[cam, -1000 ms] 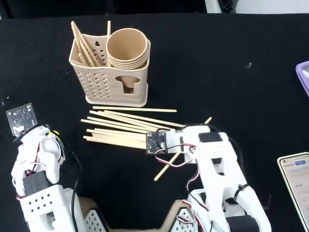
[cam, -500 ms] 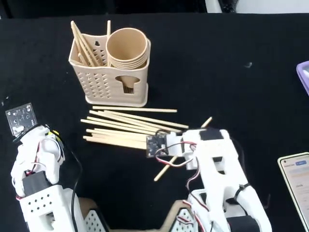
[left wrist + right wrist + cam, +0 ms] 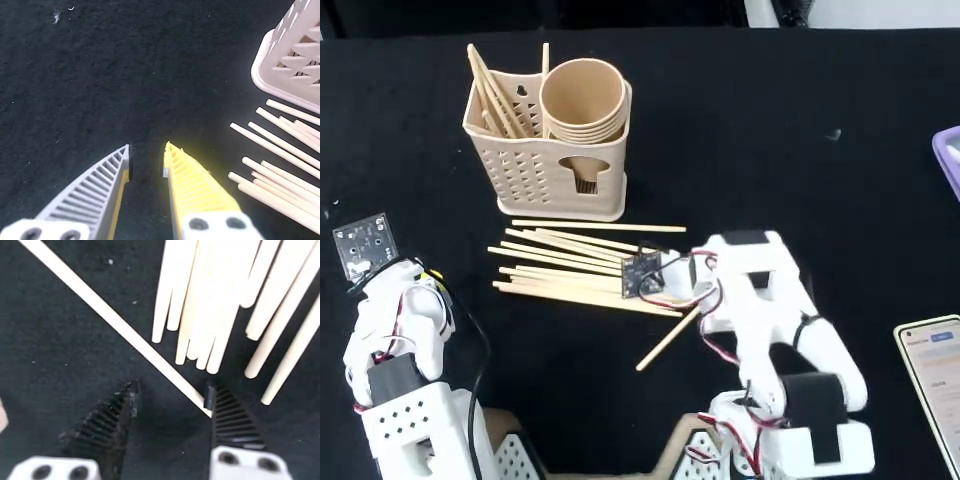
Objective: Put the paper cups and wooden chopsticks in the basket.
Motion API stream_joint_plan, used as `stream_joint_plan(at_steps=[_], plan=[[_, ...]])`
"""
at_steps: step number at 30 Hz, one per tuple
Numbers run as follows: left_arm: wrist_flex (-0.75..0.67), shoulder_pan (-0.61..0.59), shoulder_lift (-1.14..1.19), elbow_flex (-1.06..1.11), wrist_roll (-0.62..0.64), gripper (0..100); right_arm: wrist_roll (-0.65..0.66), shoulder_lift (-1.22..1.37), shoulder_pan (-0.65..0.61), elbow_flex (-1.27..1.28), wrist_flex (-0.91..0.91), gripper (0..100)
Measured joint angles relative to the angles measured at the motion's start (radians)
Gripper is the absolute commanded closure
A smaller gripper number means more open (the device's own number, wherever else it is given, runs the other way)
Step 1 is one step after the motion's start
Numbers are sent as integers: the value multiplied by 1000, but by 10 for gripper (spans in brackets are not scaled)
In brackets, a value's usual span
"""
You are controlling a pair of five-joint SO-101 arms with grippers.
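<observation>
Paper cups: I see the paper cups (image 3: 582,97) nested upright in the basket (image 3: 535,172), in the end nearer the right arm.
Chopsticks in the basket: a few sticks (image 3: 492,92) lean in the other end, with their tips above the rim.
Loose chopsticks: the pile (image 3: 565,268) lies flat on the black surface (image 3: 800,150), just in front of the basket and fanned roughly side by side.
Lone chopstick: one stick (image 3: 667,341) lies slantwise, apart from the pile, and its upper end runs under the right arm.
Right gripper: the right gripper (image 3: 172,390) hangs low over the pile's ends. Its fingers are spread fairly wide and grip nothing, and the lone stick's end lies against one fingertip.
Left gripper: the left gripper (image 3: 147,146) sits over bare surface beside the pile and a basket corner. Its fingers are parted by a narrow gap with nothing between them.
Change: over the last second the right arm has turned its gripper but barely shifted its fingers. Its wrist board still sits over the pile's ends, and the lone stick's far end, which showed earlier, is covered. The left arm, basket and pile match the earlier frames.
Edges: a phone (image 3: 932,380) and a purple object (image 3: 950,155) lie at the surface's side.
</observation>
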Motion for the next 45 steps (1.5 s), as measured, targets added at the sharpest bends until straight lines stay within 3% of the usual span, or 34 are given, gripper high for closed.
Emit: stream_joint_plan(at_steps=[8,17,27,30,35,42,45], plan=[[0,0,0,0,0,882,-69,14,0,-23,-6,991],[0,0,0,0,0,882,-229,15,-2,-80,55,988],[0,0,0,0,0,882,-506,-376,-267,-97,299,987],[0,0,0,0,0,883,-637,-491,-376,-54,232,987],[0,0,0,0,0,884,-804,-486,-512,83,-51,987],[0,0,0,0,0,884,-842,-204,-529,17,-192,973],[0,0,0,0,0,884,-848,-48,-529,-75,-192,865]])
